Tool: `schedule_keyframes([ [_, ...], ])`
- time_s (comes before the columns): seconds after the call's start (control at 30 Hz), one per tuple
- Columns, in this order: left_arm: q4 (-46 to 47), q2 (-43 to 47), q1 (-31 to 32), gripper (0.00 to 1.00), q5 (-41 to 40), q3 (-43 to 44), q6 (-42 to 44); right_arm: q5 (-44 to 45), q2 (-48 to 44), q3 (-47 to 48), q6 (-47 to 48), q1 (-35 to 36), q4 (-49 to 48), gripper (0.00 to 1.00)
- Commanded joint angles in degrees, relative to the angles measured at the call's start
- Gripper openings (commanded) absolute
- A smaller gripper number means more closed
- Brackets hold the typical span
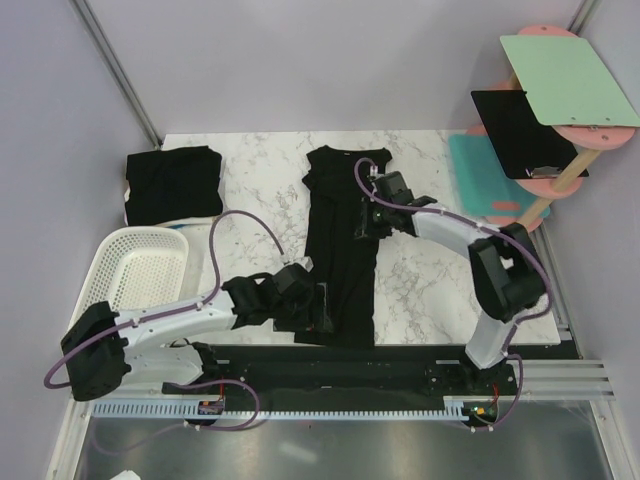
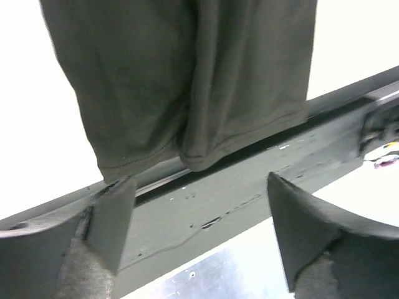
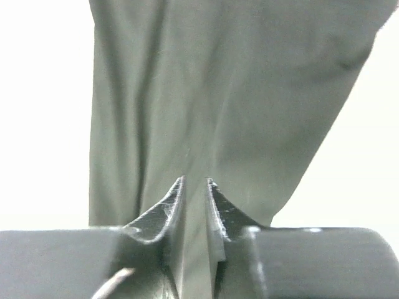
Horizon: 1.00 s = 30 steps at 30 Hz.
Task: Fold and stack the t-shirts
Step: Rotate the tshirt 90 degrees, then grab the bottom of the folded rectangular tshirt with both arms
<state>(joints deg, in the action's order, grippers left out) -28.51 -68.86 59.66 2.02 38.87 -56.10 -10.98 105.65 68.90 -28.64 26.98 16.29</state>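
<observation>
Here the black t-shirt (image 1: 340,265) lies folded lengthwise, narrow.

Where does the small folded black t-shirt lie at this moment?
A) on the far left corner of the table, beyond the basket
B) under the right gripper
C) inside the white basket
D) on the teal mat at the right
A: in the top view the folded t-shirt lies on the marble table at its far left corner, beyond the white basket and not in it.
</observation>
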Motion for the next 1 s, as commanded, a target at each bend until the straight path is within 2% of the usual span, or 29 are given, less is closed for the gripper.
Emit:
schedule_keyframes([
  [0.0,-3.6,7.7,-0.2,0.97,-7.7,3.6,3.2,0.3,-14.7,-5.4,-1.1,-1.1,-1.1,0.28],
  [0.1,-4.9,9.2,-2.8,1.00,-7.7,2.0,4.7,-1.1,-22.6,-12.0,-3.3,-1.1,-0.7,0.35],
  [0.13,-4.9,9.5,-4.0,1.00,-6.9,1.1,4.9,-1.7,-26.2,-15.8,-4.0,-1.1,-0.7,0.41],
  [0.2,-3.8,9.7,-8.2,0.98,-3.5,-1.9,5.8,-3.6,-29.8,-19.4,-5.9,-1.1,-0.2,0.60],
  [0.33,0.9,11.3,-13.8,0.94,1.8,-8.2,6.3,-6.5,-39.2,-29.0,-8.3,-1.1,1.9,0.85],
  [0.5,7.5,10.5,-15.6,0.91,6.8,-12.6,5.0,-11.9,-46.5,-37.1,-11.4,-1.0,6.0,0.85],
  [0.63,10.3,10.6,-15.6,0.78,8.6,-15.3,3.4,-14.9,-50.3,-43.1,-16.2,1.6,5.8,0.78],
  [0.8,13.1,10.0,-15.7,0.64,9.8,-17.1,2.3,-15.9,-54.1,-51.1,-26.3,7.0,0.8,0.73],
  [0.97,15.5,7.3,-15.6,0.56,10.7,-17.8,2.1,-15.7,-54.6,-55.9,-31.6,11.7,-5.4,0.71],
])
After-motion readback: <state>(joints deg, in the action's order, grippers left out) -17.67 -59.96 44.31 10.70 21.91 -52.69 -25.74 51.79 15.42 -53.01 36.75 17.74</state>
